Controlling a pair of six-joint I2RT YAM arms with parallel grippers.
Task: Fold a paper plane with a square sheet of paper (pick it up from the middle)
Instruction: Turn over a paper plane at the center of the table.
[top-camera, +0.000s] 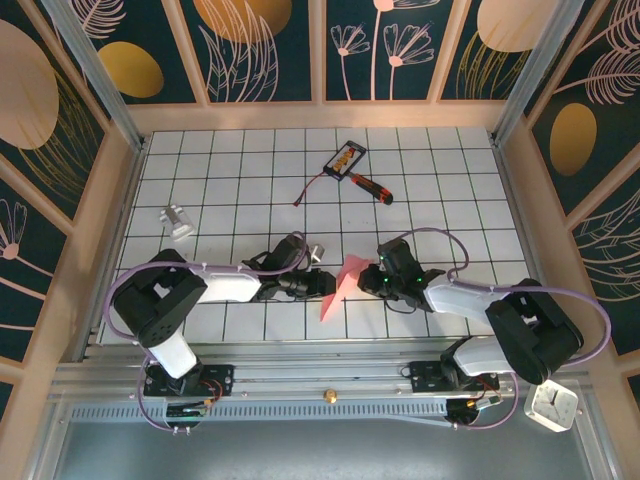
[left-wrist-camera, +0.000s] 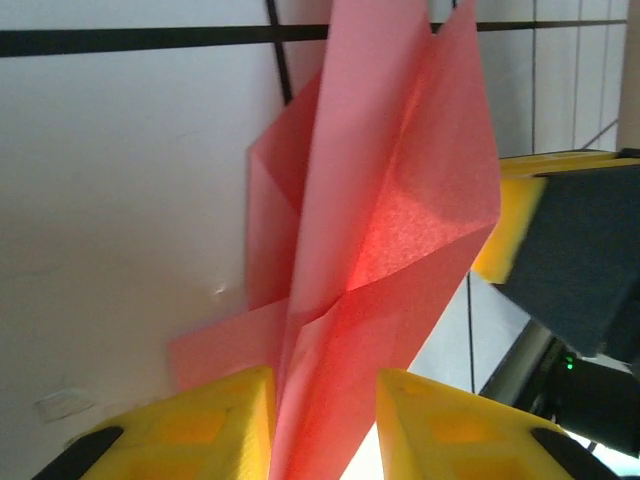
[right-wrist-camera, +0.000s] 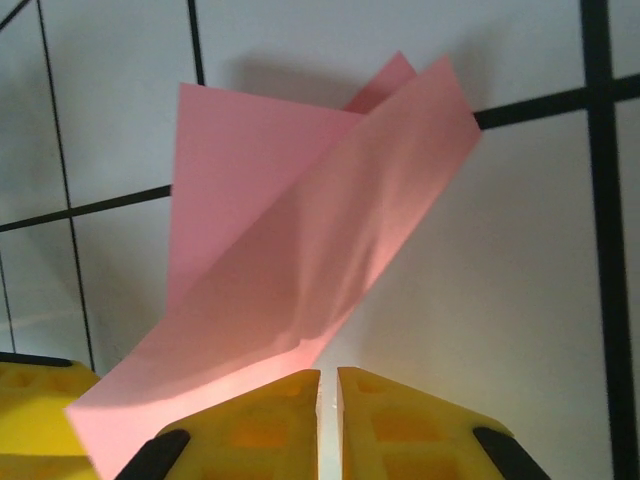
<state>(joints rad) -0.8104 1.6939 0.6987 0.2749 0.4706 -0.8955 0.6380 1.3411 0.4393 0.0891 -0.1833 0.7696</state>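
While pink paper (top-camera: 338, 287) stands between parted left jaws, right jaws near-shut; white gridded tabletop (top-camera: 250, 170), floral wall panels (top-camera: 262, 50).

Paper plane (top-camera: 342, 284) between left pincer (top-camera: 322, 285) and right pincer (top-camera: 372, 279); screwdriver (top-camera: 370, 186) behind.

The paper (top-camera: 340, 285) is pink-red, the table (top-camera: 230, 170) white with a black grid, the walls (top-camera: 290, 65) dark teal with pale flowers.

I see white shells on black joints on my left arm (top-camera: 225, 287) and right arm (top-camera: 470, 297), lilac cables (top-camera: 112, 300), green lights (top-camera: 386, 265), and yellow fingers (left-wrist-camera: 200, 430) with black insets.
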